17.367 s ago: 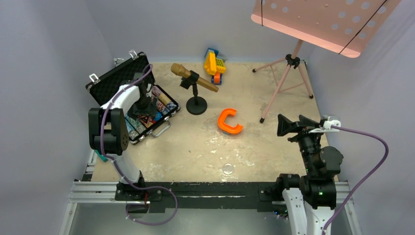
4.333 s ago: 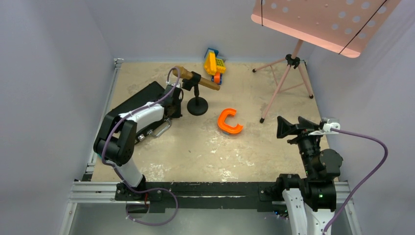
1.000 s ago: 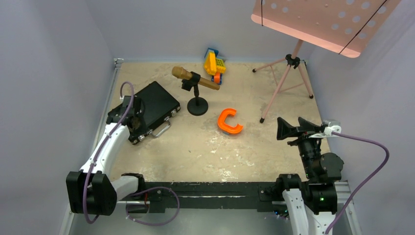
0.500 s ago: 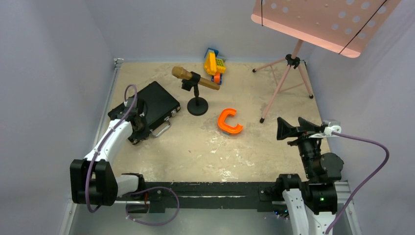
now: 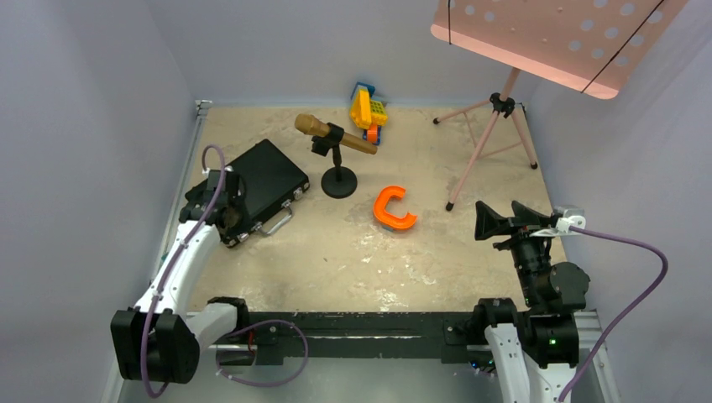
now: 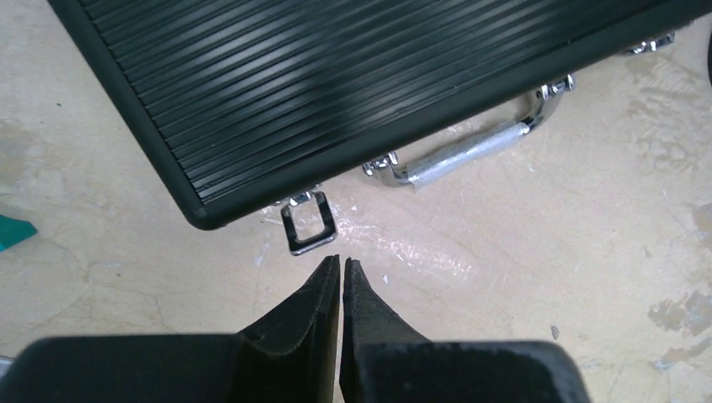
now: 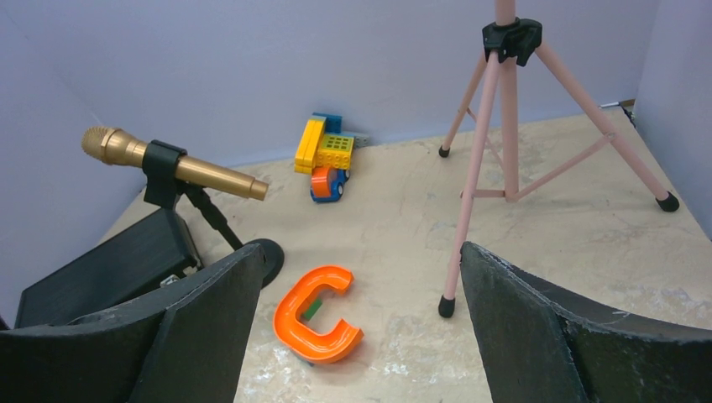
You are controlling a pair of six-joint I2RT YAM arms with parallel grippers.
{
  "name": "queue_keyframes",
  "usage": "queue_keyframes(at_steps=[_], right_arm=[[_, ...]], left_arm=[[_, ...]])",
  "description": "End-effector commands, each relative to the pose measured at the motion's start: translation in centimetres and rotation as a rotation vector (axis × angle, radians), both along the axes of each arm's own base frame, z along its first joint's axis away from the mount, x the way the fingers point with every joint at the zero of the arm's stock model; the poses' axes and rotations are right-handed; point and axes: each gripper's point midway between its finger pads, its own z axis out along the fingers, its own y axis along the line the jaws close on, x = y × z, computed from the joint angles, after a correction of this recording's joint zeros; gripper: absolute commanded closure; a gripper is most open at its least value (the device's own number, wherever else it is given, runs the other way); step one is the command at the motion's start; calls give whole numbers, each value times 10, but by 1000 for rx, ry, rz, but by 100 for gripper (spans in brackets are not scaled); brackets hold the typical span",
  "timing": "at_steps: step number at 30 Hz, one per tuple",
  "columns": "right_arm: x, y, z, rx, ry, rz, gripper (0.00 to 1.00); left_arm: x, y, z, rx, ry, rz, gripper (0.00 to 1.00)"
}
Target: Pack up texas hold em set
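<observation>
left gripper [image 6: 340, 260]: fingers pinched together with just a hairline slit between them, nothing in there. Tips are low over the table [image 6: 546, 277], pointing at the case's front edge.
latch [image 6: 306, 225]: little silver loop sticking out from the front edge near one corner, lying out toward the tabletop. The tips sit just short of it; looks like a small gap, not touching.
case [image 6: 336, 75]: black, ribbed lid, closed and lying flat. From the overhead camera it's at the left side of the table, turned at an angle.
handle [image 6: 470, 151]: silver, on the same front edge, further along from the latch, resting down by the tabletop.
teal scrap [image 6: 13, 231]: something teal poking in at the edge of the wrist view, can't tell what.
right gripper [image 7: 356, 252]: fingers spread wide, holding nothing, hanging over the right side well away from the case.
orange C-shaped piece [image 7: 317, 315]: flat on the table, mid-table.
microphone [image 7: 172, 164]: gold, on a small black stand, just beside the case.
toy truck [image 7: 327, 155]: yellow blocks, against the back wall.
pink tripod [image 7: 504, 151]: standing at the back right.
</observation>
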Motion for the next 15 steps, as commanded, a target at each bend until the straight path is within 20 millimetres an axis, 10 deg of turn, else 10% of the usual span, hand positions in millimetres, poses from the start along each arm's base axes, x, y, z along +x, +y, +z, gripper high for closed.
queue_keyframes(at_steps=[1, 15], right_arm=[[-2, -1, 7, 13, -30, -4, 9], [-3, -1, 7, 15, -33, -5, 9]], left_arm=[[14, 22, 9, 93, -26, 49, 89], [1, 15, -37, -26, 158, 102, 93]])
